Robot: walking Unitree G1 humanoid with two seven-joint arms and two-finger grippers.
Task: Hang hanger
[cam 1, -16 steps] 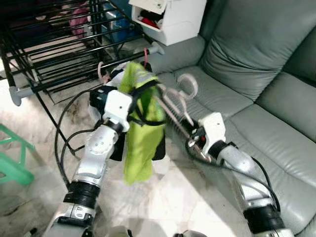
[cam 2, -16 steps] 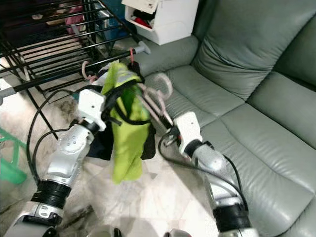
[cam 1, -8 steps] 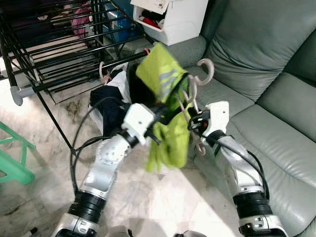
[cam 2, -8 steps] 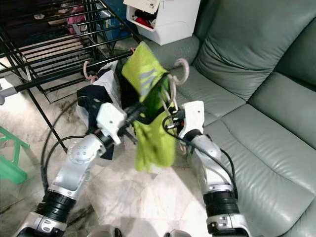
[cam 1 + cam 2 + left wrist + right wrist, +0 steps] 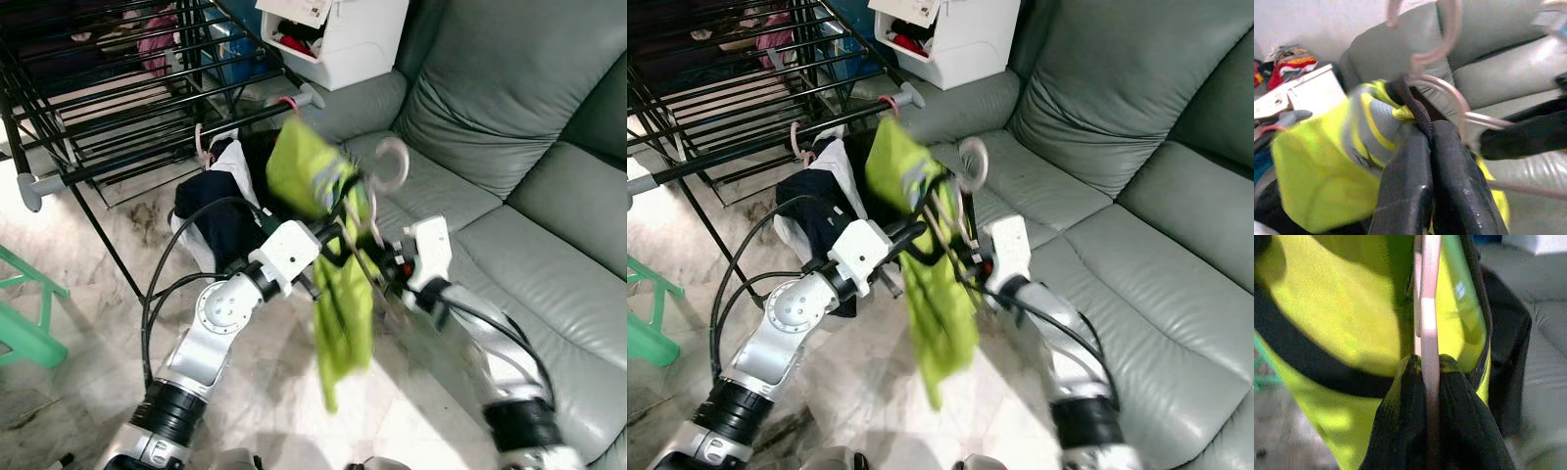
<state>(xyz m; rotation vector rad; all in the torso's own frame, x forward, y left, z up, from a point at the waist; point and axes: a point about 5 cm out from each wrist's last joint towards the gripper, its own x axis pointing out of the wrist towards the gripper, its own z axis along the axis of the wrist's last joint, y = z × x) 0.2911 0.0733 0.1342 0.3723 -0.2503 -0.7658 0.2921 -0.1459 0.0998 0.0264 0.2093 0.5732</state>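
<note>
Both of my pincers are clamped on the same bundle. From my right wrist, my right pincer (image 5: pixel 1430 377) pinches the pink bar of the hanger (image 5: pixel 1429 308) between its two fingers, edge on. From my left wrist, my left pincer (image 5: pixel 1425 147) is closed on the black trim of the yellow-green garment (image 5: pixel 1317 181), right under the hanger's looped hook. My head views give what the wrists miss: the bundle hangs in the air between my arms, in front of the grey sofa (image 5: pixel 509 108) and close to the end of the black drying rack (image 5: pixel 118 108); the hook points up, free of any rail. A dark garment (image 5: pixel 220 211) hangs from the rack's front rail on another pink hanger. My right forearm is blurred, and the cloth hides most of the hanger's frame.
</note>
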